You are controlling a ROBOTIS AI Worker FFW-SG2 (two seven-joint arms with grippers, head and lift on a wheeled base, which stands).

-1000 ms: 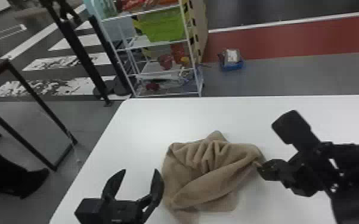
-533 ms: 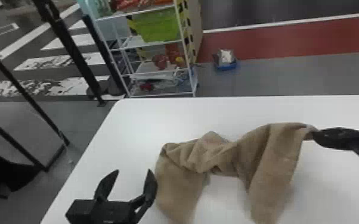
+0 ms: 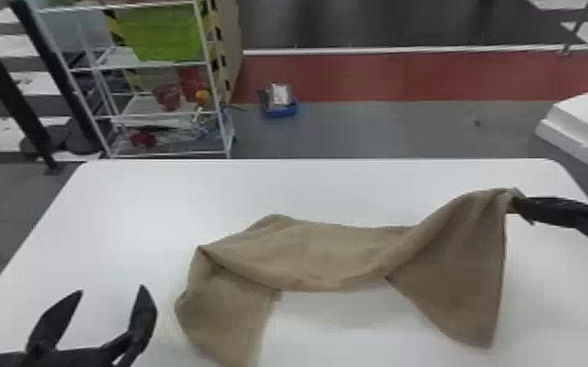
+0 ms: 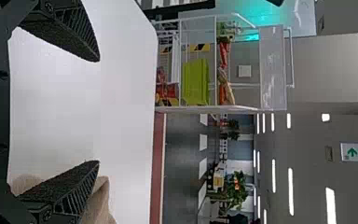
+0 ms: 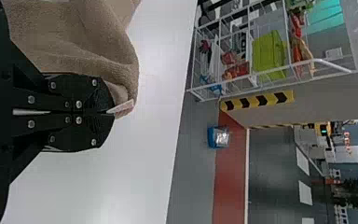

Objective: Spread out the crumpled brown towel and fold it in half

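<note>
Partly spread: right gripper (image 3: 516,204) pinches one end of the brown towel (image 3: 307,254); left gripper (image 3: 111,289) gapes empty; flattening and folding remain.

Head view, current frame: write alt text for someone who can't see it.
A brown towel lies twisted and partly spread across a white table, its right end raised in the closed right gripper. The left gripper hangs open beside the towel's left end. Behind the table stands a white wire shelf holding a green bin.
</note>
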